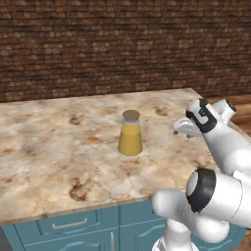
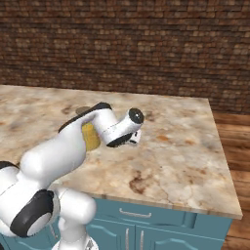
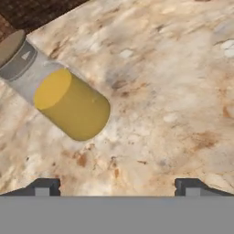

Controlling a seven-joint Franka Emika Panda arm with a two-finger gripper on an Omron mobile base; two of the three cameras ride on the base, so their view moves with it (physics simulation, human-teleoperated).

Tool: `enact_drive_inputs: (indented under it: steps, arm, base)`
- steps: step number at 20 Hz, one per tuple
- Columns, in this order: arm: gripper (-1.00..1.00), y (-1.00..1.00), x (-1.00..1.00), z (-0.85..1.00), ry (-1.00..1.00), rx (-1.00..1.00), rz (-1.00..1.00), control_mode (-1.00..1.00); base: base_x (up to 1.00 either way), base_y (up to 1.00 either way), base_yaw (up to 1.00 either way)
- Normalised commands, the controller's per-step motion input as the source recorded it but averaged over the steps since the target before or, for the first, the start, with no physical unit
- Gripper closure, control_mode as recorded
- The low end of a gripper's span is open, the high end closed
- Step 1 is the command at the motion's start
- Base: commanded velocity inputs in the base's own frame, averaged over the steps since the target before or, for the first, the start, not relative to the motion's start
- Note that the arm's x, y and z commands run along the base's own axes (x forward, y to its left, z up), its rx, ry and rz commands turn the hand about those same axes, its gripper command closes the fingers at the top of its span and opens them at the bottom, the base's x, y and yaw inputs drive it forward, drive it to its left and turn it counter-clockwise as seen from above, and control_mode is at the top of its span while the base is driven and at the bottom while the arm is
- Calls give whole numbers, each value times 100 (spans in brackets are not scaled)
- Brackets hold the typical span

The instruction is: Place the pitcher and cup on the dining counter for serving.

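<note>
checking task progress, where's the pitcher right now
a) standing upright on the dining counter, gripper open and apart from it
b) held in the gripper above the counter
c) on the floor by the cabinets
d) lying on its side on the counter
a: the pitcher stands upright on the dining counter, and the gripper is open with nothing between its fingertips.

There is no text, label, brand, number or sign that can be read on the pitcher [image 1: 130, 134] or on the surface [image 1: 59, 142].
</note>
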Motion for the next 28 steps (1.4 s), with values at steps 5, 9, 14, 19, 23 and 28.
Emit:
enact_drive_inputs:
  steps: [5,9,14,19,23,28]
  arm:
    - [-100,35,-6,45,50,-48,-24,-100]
    - [-100,8,-12,6,-3,-6,-2,-100]
    - [-100,8,-33,4,-26,-1,0,-100]
    - [-100,0,-5,0,-5,0,0,-100]
    - [-100,0,-3,0,0,0,0,-100]
    - [-100,0,-7,0,0,0,1,100]
  base:
    - [0,0,0]
    - [0,0,0]
    - [0,0,0]
    - [0,0,0]
    - [0,0,0]
    - [-71,0,31]
